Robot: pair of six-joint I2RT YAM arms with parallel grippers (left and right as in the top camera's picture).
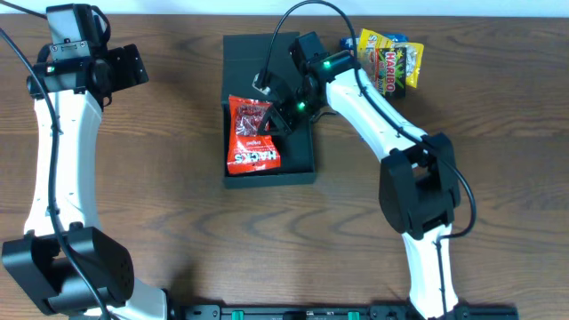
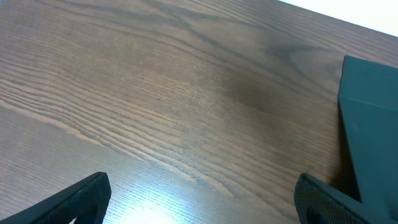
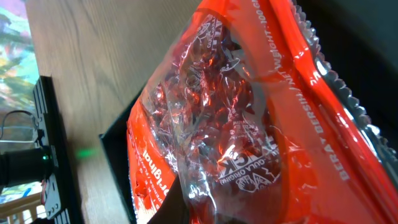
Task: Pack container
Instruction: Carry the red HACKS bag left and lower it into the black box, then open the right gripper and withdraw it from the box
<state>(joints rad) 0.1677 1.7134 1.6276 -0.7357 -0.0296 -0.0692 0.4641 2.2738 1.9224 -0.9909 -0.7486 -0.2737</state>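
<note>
While the right arm reaches across from the near right, the container (image 1: 298, 156) sits at the middle of the desk (image 1: 178, 222), its lid flap lying open and flat on the far side. Over its left part the right pincer holds up a red packet (image 1: 253, 138) with white lettering and a clear window; the right part of the box floor is bare. The right pincer (image 1: 274, 120) grips the packet's far right corner, above the box. From overhead it seems to touch the wrapper there, but the arm's own dark body covers the fingertips. The right wrist view is filled by crinkled red and clear film, as the pincer is clamped on the packet. In that view a dark wall of the container (image 3: 115, 162) shows at the lower left, with wood grain beyond it.

The left pincer (image 1: 138, 64) is well apart from the box, over bare desk at the far left. Its fingers (image 2: 87, 196) are spread wide with nothing between them, and the left wrist view shows a corner of the container (image 2: 370, 124) at the right edge.

A small heap of colourful sweet packets (image 1: 391, 62) lies at the far right of the desk, outside the box and just beyond the right arm.
</note>
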